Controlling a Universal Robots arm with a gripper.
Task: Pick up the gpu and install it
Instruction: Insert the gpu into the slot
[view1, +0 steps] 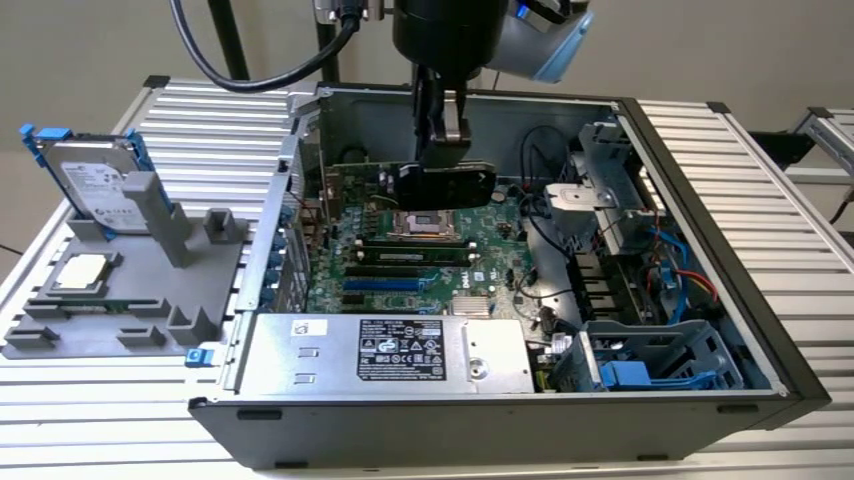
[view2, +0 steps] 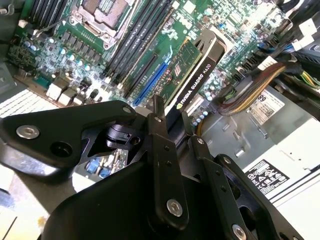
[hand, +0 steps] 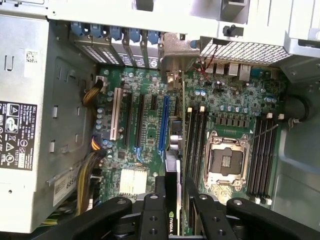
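My gripper (view1: 439, 158) hangs inside the open computer case (view1: 694, 200), shut on the gpu (view1: 451, 186). The gpu is a green card with a black cooler block, held on edge a little above the motherboard (view1: 400, 270), over the area of the expansion slots. In the second wrist view the gpu (view2: 196, 75) slants out from between my fingers (view2: 157, 117), beside a long blue slot (view2: 150, 82). The first wrist view shows the gpu (hand: 172, 167) edge-on. Its silver bracket (hand: 172, 55) lies toward the case's rear slot openings, and the blue slot (hand: 162, 125) runs alongside it.
A silver power supply (view1: 387, 350) fills the near side of the case, and a blue-trimmed drive cage (view1: 641, 370) stands at the exterior view's right. Outside the case, a grey fixture (view1: 120, 300) holds a hard drive with blue clips (view1: 94, 185) and a small square chip (view1: 83, 270). Cable bundles (view2: 250, 85) run beside the board.
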